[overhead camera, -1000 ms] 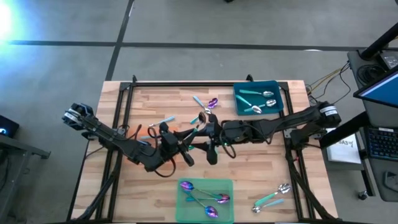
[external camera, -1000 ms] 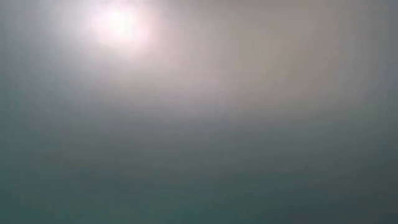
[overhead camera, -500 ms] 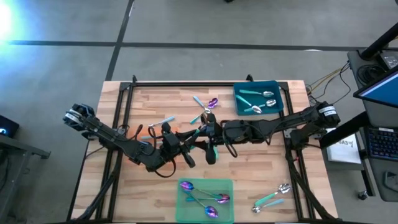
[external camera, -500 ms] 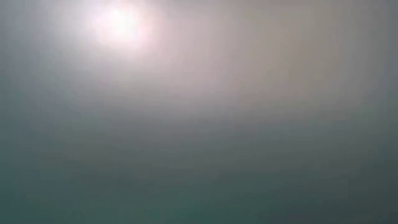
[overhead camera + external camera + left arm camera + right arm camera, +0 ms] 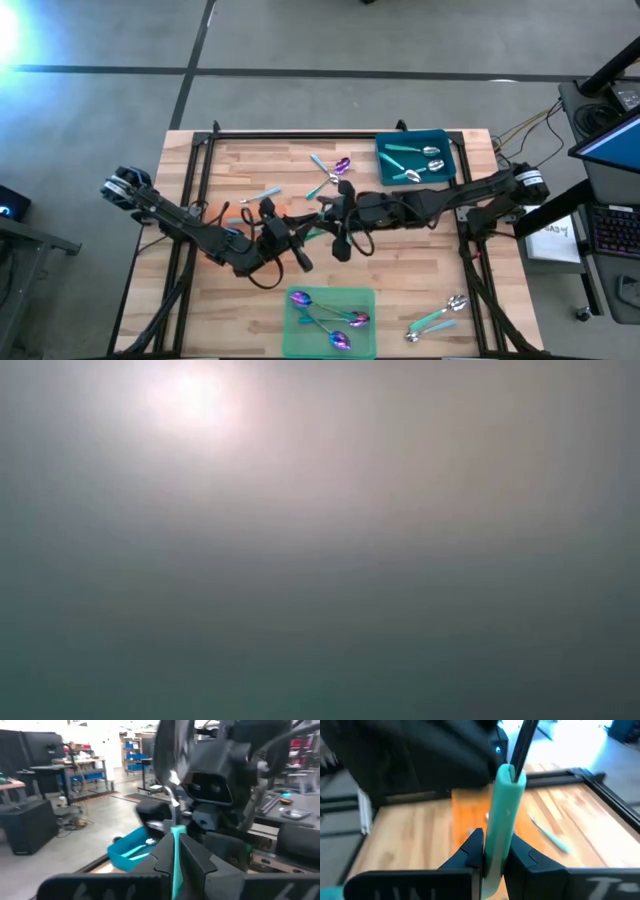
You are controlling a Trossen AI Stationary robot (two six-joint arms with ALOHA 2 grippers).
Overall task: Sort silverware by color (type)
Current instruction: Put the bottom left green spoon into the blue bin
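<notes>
A spoon (image 5: 173,815) with a teal handle and a silver head is held in the air over the middle of the table, between my two grippers. My left gripper (image 5: 175,840) comes from the table's left and is shut on it. My right gripper (image 5: 496,845) comes from the right and is shut on its teal handle (image 5: 503,810). In the high view the two grippers meet at the spoon (image 5: 316,234). Silver spoons lie in the teal bin (image 5: 446,170), purple ones on the green mat (image 5: 366,330). The low view shows only haze. My left gripper pinches the spoon's teal handle (image 5: 176,851) between its two fingers, coming in level from the table's left. The silver head (image 5: 172,779) stands up beyond the fingertips, clear of the table. My right gripper pinches the same handle (image 5: 501,827) between its two fingers, coming from the table's right and slanting a little down. The handle's free end (image 5: 510,774) sticks out past the fingertips.
Loose spoons lie at the far middle (image 5: 335,168), left of centre (image 5: 265,193) and at the near right corner (image 5: 440,318). An orange mat (image 5: 215,212) lies under the left arm. A black frame (image 5: 330,134) runs round the table.
My right gripper has shut on the spoon's handle and tipped a little downward, while my left gripper has kept its hold in place. The spoon's head, which showed from above, now stands up above my grippers.
</notes>
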